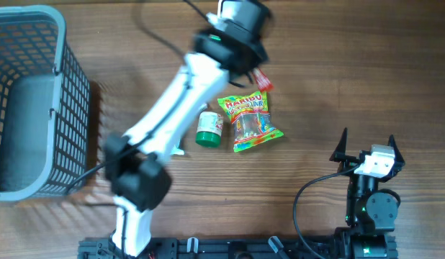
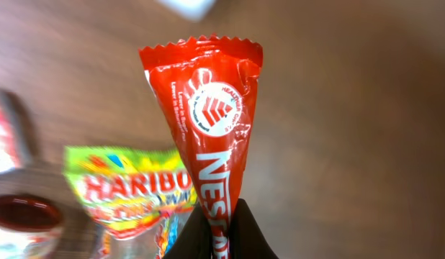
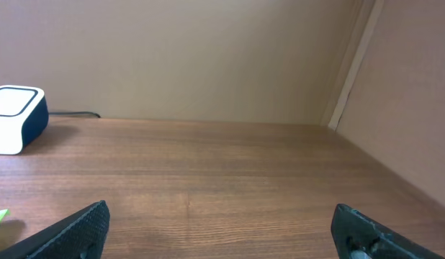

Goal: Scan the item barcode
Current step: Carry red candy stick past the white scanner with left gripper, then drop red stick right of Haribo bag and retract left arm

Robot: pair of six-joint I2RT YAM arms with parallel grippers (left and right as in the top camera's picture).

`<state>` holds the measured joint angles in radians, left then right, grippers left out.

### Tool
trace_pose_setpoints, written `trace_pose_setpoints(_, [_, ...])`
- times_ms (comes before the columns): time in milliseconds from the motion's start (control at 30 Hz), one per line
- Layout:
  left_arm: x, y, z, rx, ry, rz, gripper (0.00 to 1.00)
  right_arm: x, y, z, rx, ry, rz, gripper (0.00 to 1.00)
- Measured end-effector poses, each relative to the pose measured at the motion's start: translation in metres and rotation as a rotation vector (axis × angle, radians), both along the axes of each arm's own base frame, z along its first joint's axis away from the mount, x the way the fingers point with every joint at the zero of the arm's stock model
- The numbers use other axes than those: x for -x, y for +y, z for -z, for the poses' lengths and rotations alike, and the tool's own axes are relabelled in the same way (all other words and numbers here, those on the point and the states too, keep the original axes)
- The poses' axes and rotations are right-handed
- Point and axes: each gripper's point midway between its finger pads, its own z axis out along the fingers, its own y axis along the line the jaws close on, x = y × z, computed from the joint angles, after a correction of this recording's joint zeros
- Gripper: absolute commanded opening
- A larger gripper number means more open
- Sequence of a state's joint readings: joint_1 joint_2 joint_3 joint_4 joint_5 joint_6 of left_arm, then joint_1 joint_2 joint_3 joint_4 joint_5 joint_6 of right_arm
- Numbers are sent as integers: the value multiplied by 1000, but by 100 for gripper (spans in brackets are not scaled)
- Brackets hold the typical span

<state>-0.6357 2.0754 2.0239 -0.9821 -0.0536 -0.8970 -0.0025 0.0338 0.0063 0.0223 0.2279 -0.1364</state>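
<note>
Pinching red packet by one end; left jaws clamped

Wrist view: left end effector mostly below bottom edge, only dark tips showing. Pinched red wrapper, lower lettering cut off; overhead shows just one corner of it past motion-blurred left arm. Left of end effector, gummy bag soft, cropped; jar a blur. Other wrist view: right end effector fingers clipped by bottom edge, white-and-navy box far left, cropped.
</note>
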Motion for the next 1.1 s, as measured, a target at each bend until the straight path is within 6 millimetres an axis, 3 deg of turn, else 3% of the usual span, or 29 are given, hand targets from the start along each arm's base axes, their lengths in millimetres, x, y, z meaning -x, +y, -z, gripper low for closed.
trace_pose_setpoints(233, [36, -68, 95, -119, 93, 199, 4, 0, 0, 0, 0, 0, 0, 100])
trace_pose_setpoints(400, [59, -91, 132, -171, 125, 292, 4, 0, 0, 0, 0, 0, 0, 100])
trace_pose_setpoints(433, [61, -93, 136, -176, 127, 302, 8, 0, 0, 0, 0, 0, 0, 100])
trace_pose_setpoints(500, [62, -95, 139, -180, 126, 312, 38, 0, 0, 0, 0, 0, 0, 100])
trace_pose_setpoints(533, [62, -95, 139, -183, 124, 318, 47, 0, 0, 0, 0, 0, 0, 100])
trace_pose_setpoints(700, [58, -92, 138, -193, 114, 334, 84, 0, 0, 0, 0, 0, 0, 100])
trace_pose_setpoints(800, [55, -83, 132, -220, 106, 334, 87, 0, 0, 0, 0, 0, 0, 100])
trace_pose_setpoints(900, [49, -75, 112, -237, 63, 327, 91, 0, 0, 0, 0, 0, 0, 100])
trace_pose_setpoints(1067, [37, -60, 26, -232, -121, 285, 97, 0, 0, 0, 0, 0, 0, 100])
trace_pose_setpoints(1100, [35, -54, -2, -227, -182, 272, 98, 0, 0, 0, 0, 0, 0, 100])
